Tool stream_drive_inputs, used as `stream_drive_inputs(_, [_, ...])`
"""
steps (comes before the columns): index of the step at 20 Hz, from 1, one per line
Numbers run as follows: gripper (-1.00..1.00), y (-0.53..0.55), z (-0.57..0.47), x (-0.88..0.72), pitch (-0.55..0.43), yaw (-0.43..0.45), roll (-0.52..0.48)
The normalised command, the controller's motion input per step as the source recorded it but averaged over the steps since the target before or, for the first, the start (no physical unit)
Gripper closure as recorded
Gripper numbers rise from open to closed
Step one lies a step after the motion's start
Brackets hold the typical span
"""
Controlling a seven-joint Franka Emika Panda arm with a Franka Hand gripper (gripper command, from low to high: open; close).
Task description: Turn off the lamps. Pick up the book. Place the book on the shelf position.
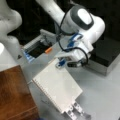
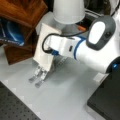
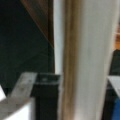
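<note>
The book (image 1: 57,86) is a whitish-grey slab with a row of small dots along its left edge. My gripper (image 1: 77,114) is shut on it, and the fingertips (image 2: 32,79) hold it near its upper edge. In a front view the book (image 2: 44,48) stands steeply tilted over the grey table, just right of the reddish-brown shelf block (image 2: 15,53). That same shelf block (image 1: 15,95) fills the lower left of a front view, close to the book's dotted edge. Seen from the wrist, the book (image 3: 85,60) runs edge-on between my fingers.
A white lampshade (image 2: 68,10) stands behind the arm. A grey box (image 1: 33,43) with a dark opening and an orange button (image 1: 48,50) sits behind the book. A black box (image 1: 107,52) lies to the right. Something blue (image 2: 10,32) sits under the wooden top.
</note>
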Motion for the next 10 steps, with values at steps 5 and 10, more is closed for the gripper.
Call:
stream_drive_inputs(5, [1.0, 0.12, 0.41, 0.35, 0.145, -0.199, -0.144])
stream_drive_inputs(10, [1.0, 0.11, 0.33, 0.31, 0.148, -0.228, -0.179])
